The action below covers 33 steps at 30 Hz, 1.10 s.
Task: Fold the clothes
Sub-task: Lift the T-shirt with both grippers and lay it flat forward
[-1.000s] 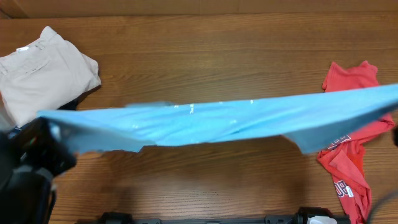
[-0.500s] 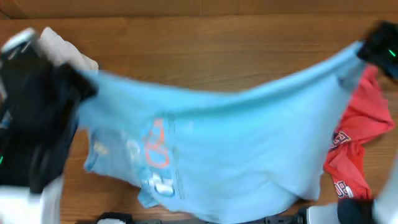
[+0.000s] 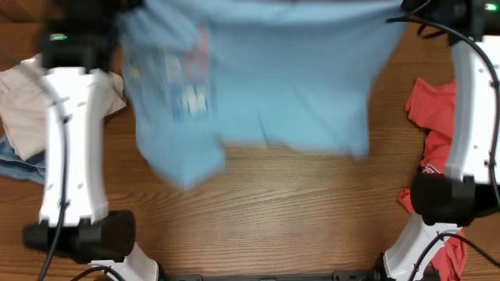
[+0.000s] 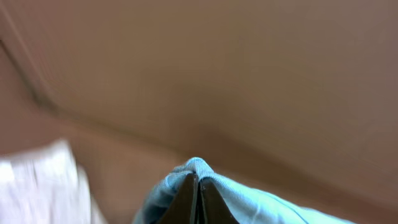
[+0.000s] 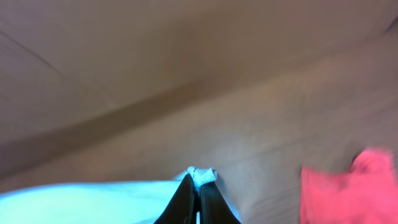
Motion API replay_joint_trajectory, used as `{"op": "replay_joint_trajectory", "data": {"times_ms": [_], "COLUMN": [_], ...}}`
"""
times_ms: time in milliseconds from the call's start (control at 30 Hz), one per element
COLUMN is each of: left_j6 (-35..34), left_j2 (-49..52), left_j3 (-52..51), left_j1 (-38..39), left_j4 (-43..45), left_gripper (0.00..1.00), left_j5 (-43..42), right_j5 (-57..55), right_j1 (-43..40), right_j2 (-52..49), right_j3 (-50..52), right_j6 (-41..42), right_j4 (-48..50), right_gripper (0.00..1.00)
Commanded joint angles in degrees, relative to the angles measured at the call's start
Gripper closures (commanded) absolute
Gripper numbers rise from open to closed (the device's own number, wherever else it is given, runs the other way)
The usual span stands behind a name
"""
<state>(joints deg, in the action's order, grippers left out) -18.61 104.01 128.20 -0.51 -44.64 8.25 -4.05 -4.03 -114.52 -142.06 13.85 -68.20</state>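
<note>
over the wood-grain tabletop (image 3: 297, 211) the blue shirt (image 3: 258, 78) hangs as a wide, limp cotton sheet, lettering toward its left, one lower corner drooping; to lay it well, both corners should come down together, evenly taut, so it lands flat. a crumpled red shirt (image 3: 433, 117) lies at the right edge. left pincer (image 4: 198, 199) and right pincer (image 5: 199, 199) each pinch a bunched blue corner.

place: looking like a robot lab bench | table (image 3: 297, 195): bare wood filling the overhead view | rig: white left arm (image 3: 74, 156) and right arm (image 3: 469, 117) standing at its near edge, green light (image 3: 56, 37) glowing | laundry: blue shirt (image 3: 266, 78) stretching between the arms, red shirt (image 3: 433, 109), trousers (image 3: 23, 109), jeans (image 3: 19, 164) lying at the table's ends
</note>
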Motion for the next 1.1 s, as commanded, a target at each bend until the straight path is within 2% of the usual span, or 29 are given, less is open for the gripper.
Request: {"op": "replay_joint_trajectory", "data": {"times_ms": [0,67,200,333,433,633,833,933,1067], "left_j6": [1.9,1.9,2.1,2.4,2.4,3.4,4.7,6.1,6.6], "left_j2": [-4.7,-4.7,-4.3,-1.3,3.1,10.4,11.7,11.6,11.0], "left_j3": [14.2,17.5,17.4,12.5,4.9,-11.1,-22.3,-24.4,-25.0], "left_j1": [-4.8,-6.0,-5.7,-4.5,-3.7,-3.6,-3.5,-3.4,-3.3], "left_j4": [-3.7,-8.3,-21.3,-36.4,-43.0,-43.1,-42.4,-45.2,-50.1], "left_gripper": [0.96,0.96,0.96,0.96,0.96,0.96,0.96,0.96,0.96], "left_j5": [-7.0,-12.0,-17.3,-16.2,-15.3,-15.8,-15.8,-15.4,-11.5], "right_j5": [-4.7,-7.2,-8.0,-8.1,-8.1,-8.1,-7.8,-6.9,-6.4], "right_j1": [-0.2,-0.2,-0.2,-0.2,-0.2,-0.2,-0.2,-0.2,-0.3], "right_j2": [6.1,6.1,5.4,3.2,1.6,-0.3,-0.3,-0.3,0.1], "right_j3": [-9.9,-11.4,-10.4,-7.1,-1.4,15.9,34.7,39.2,39.9], "right_j6": [-0.4,-0.4,-0.4,-0.4,-0.8,-1.7,-1.9,-1.9,-1.9], "right_j4": [-2.9,-6.0,-12.5,-18.4,-20.9,-19.3,-14.2,-14.4,-17.3], "right_gripper": [0.96,0.96,0.96,0.96,0.96,0.96,0.96,0.96,0.96]}}
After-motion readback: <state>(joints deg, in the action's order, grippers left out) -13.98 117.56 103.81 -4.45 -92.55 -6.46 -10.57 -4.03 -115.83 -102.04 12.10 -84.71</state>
